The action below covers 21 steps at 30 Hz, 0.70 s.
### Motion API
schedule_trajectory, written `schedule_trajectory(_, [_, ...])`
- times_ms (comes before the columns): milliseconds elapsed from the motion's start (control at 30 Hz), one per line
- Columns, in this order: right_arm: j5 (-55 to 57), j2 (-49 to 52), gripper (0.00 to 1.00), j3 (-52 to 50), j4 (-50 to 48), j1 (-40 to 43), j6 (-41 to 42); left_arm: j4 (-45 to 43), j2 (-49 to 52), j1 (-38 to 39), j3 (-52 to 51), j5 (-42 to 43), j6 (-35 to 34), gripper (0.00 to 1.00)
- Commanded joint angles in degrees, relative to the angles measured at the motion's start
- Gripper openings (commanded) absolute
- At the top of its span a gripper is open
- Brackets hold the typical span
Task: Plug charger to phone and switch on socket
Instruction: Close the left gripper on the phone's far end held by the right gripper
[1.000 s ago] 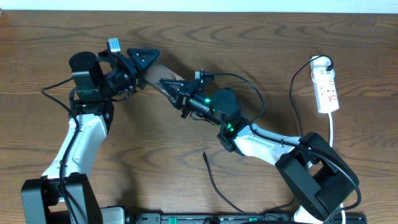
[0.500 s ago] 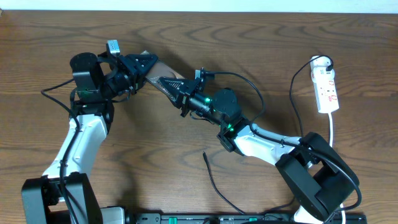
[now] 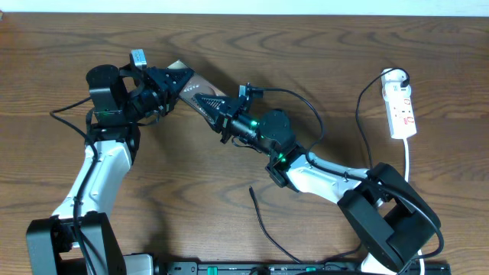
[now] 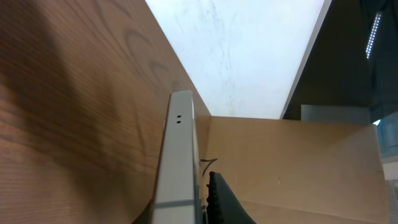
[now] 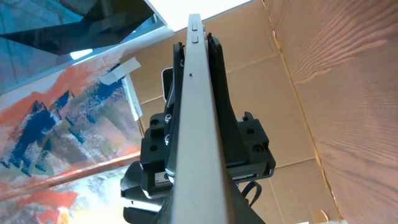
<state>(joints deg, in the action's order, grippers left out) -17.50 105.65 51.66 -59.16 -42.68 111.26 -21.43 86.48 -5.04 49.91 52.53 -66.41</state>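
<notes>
Charger (image 3: pixel 252 192): nearest the arm bases, you see this thin black cable lying loose on the table (image 3: pixel 344 61). Its narrow plug tip points away from the bases and rests on bare wood, held by neither arm and well apart from the phone.

Right gripper (image 3: pixel 205 101): at mid-table, the right arm reaches in from the lower right. Its jaws are pinched narrow on the phone (image 3: pixel 200 82). In your right wrist view, the black fingers (image 5: pixel 219 93) sit on both sides of the phone's (image 5: pixel 196 112) pale edge.

Phone: a brown slab held between the two arms, with one end in each gripper. It is tilted so its brown face shows to the overhead camera. No part of it touches the wood.

Left gripper (image 3: pixel 179 76): this gripper is clamped narrow on the phone's other end, just beyond the right gripper. Your left wrist view shows the phone's (image 4: pixel 177 162) pale edge running up the frame, with one black finger (image 4: pixel 221 199) against it.

Socket (image 3: pixel 402 111): a white power strip far to the right, well apart from both grippers. It has a black plug (image 3: pixel 397 76) at its far end and a white cord (image 3: pixel 409 160) trailing back toward the bases.
</notes>
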Motion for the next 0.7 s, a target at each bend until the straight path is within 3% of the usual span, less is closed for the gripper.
schedule_trajectory(0, [-1.0, -0.2, 0.01, 0.4, 0.1, -1.3, 0.6, -1.4, -0.6, 0.3, 0.2, 0.5, 1.2, 0.09])
schedule_trajectory(667, [-1.0, -0.2, 0.01, 0.4, 0.2, -1.3, 0.5, -1.4, -0.6, 0.3, 0.2, -0.5, 2.1, 0.08])
